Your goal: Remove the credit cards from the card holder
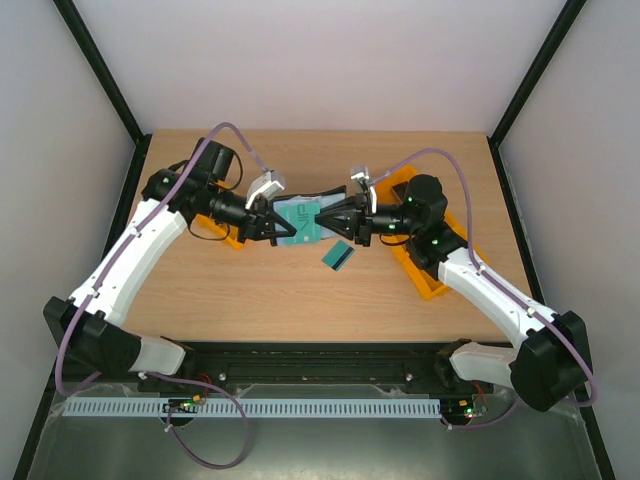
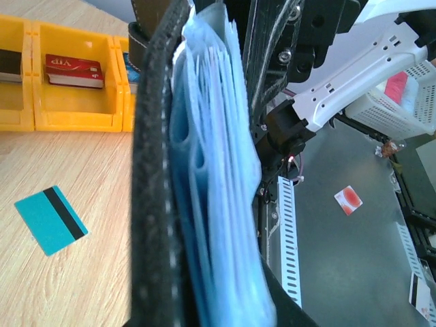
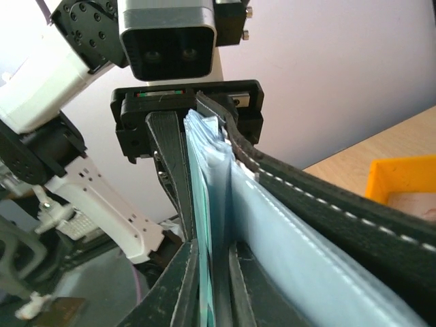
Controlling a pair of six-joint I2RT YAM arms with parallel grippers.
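I had the card holder [image 1: 300, 212] up off the table, strung between the two arms near the middle of the workspace, with an orange tray [image 1: 425, 270] on the wood to the right. The left gripper [image 1: 276, 228] was pressed together on the holder's black stitched cover. The right gripper [image 1: 322, 222] was slightly open and opening, its fingers around a thin layer at the opposite end. On its wrist camera that layer looked to me like the teal edge of a tucked credit card [image 3: 204, 272], though a blue-grey pocket leaf [image 3: 293, 272] may have been between the fingers with it; I could not separate them for sure. One loose credit card [image 1: 337, 257] lay flat on the table just below the grippers, stripe up, its long axis on a diagonal. I judged the cards light, stiff and slick, so best taken by a flat pinch on the exposed short edge. The holder seemed soft and floppy, with limp, clingy plastic leaves, so it was best clamped on the firm cover near the spine. The holder's long axis ran roughly across the table from one gripper to the other. It sat edge-on to both wrist cameras, leaves fanned, and the pocket mouths seemed to face the right gripper, so I reckoned a pull should follow that line.
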